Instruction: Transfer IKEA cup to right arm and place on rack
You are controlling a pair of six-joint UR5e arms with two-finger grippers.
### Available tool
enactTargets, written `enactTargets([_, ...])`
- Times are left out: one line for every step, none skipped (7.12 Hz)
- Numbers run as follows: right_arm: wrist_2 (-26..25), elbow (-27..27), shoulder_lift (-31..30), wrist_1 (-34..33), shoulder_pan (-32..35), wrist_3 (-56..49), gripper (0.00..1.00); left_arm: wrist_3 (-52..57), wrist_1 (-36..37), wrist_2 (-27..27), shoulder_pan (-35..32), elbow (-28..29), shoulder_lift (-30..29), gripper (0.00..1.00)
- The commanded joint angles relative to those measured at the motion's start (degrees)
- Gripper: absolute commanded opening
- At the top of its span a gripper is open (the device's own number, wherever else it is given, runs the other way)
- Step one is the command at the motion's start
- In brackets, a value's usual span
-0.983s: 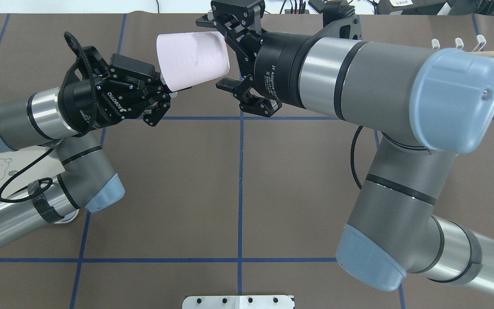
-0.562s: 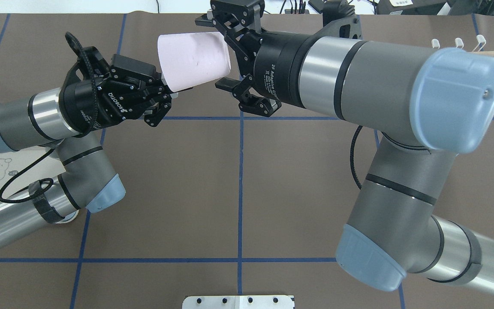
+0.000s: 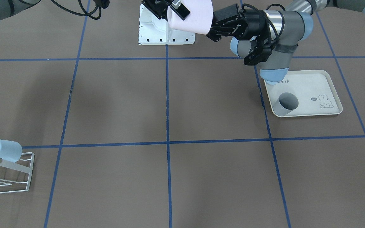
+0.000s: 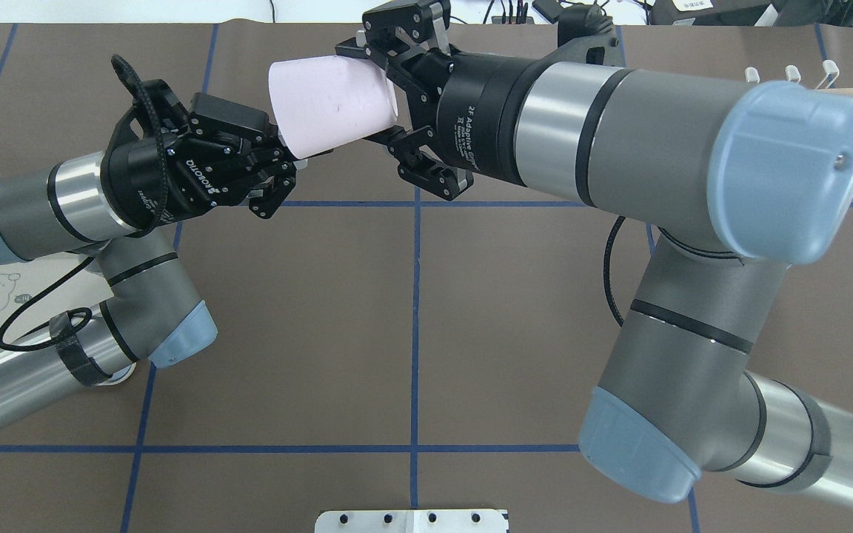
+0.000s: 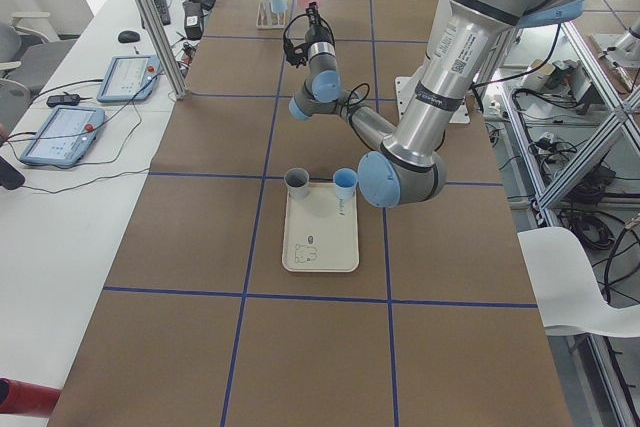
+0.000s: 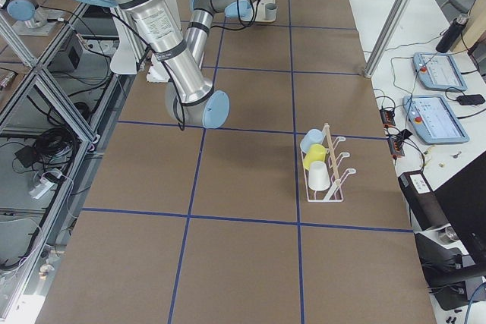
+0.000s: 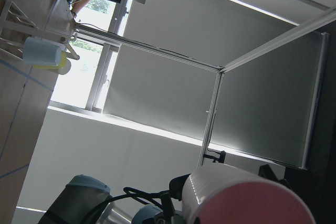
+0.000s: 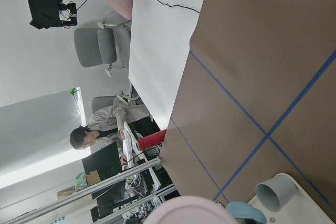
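The left gripper (image 4: pixel 286 152) is clamped on the wide rim of the pink cup (image 4: pixel 330 104), which lies sideways in the air between the two arms. The right gripper (image 4: pixel 375 95) is closing its fingers around the cup's narrow base end. The rack (image 3: pixel 29 172) stands well apart at the table's right end and carries three cups: blue, yellow and white. Two more, a grey cup (image 5: pixel 297 183) and a blue cup (image 5: pixel 345 182), stand in the rabbit tray (image 3: pixel 334 88).
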Motion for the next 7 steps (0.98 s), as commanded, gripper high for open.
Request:
enactTargets([0.1, 0.1, 0.1, 0.1, 0.0, 0.4, 0.0, 0.0, 0.2, 0.0, 0.1, -0.1, 0.0, 0.43])
enactTargets([0.1, 0.1, 0.1, 0.1, -0.1, 0.4, 0.0, 0.0, 0.8, 0.0, 0.1, -0.1, 0.0, 0.55])
enactTargets([0.0, 0.1, 0.1, 0.1, -0.1, 0.2, 0.0, 0.0, 0.8, 0.0, 0.1, -0.1, 0.1, 0.68])
enactTargets([0.0, 0.1, 0.1, 0.1, 0.0, 0.0, 0.0, 0.0, 0.8, 0.0, 0.0, -0.1, 0.2, 0.69])
enactTargets([0.1, 0.1, 0.1, 0.1, 0.4, -0.2, 0.0, 0.1, 0.7, -0.1, 0.0, -0.1, 0.4, 0.69])
enactTargets([0.3, 0.2, 0.1, 0.1, 1.2, -0.2, 0.0, 0.4, 0.6, -0.1, 0.0, 0.0, 0.7, 0.69])
enactTargets([0.4, 0.3, -0.5, -0.6, 2.0, -0.4, 0.0, 1.1, 0.6, -0.1, -0.1, 0.3, 0.8, 0.69])
